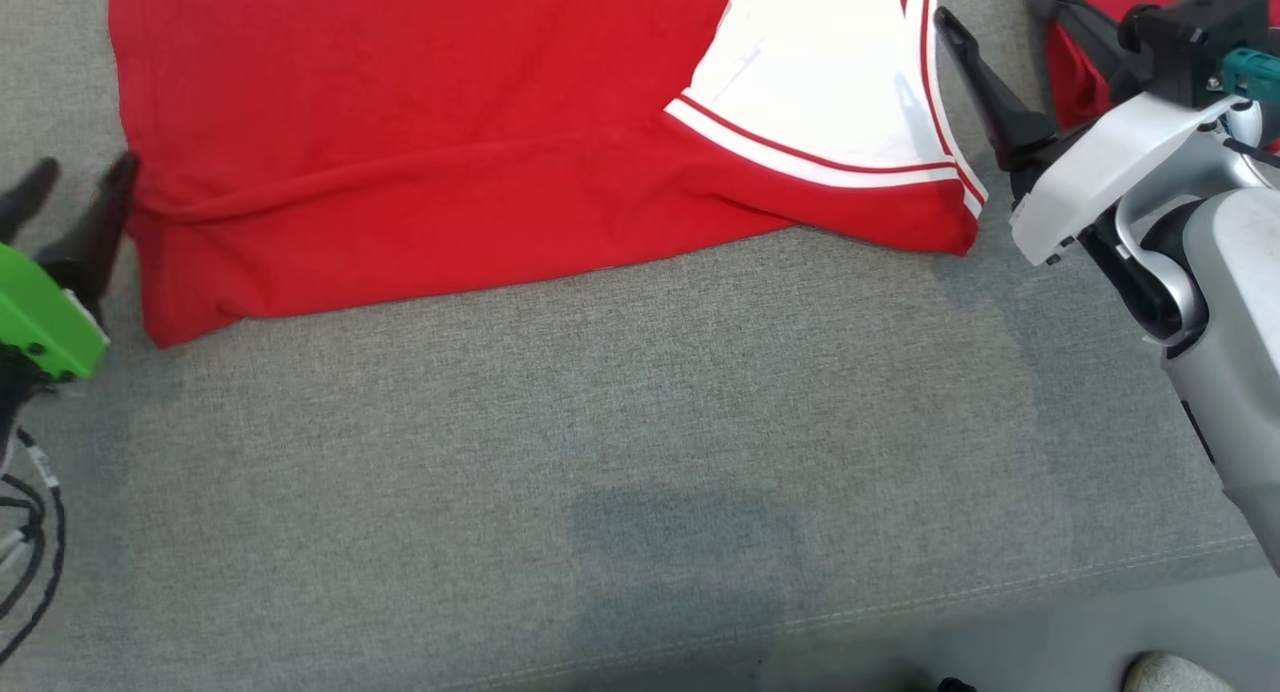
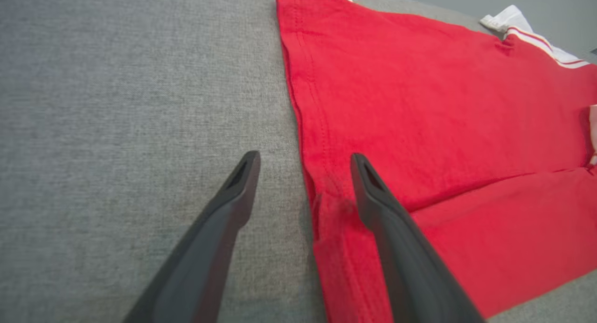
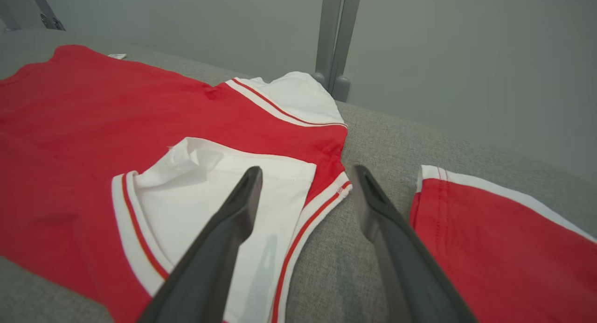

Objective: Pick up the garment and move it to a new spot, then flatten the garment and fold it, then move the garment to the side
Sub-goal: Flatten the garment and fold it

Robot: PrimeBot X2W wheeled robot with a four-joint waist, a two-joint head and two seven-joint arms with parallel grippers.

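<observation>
Shirt (image 1: 450, 122) lies spread on grey cushion (image 1: 640, 422), near edge doubled over. Left gripper (image 2: 305, 173) is wide, straddling the hem (image 2: 298, 103) at its corner. Right gripper (image 3: 308, 178) is wide over the white sleeve (image 3: 196, 197) edge. Looks like grab-for-fold: lower both, pinch all layers, close together, lift evenly to avoid skew.
</observation>
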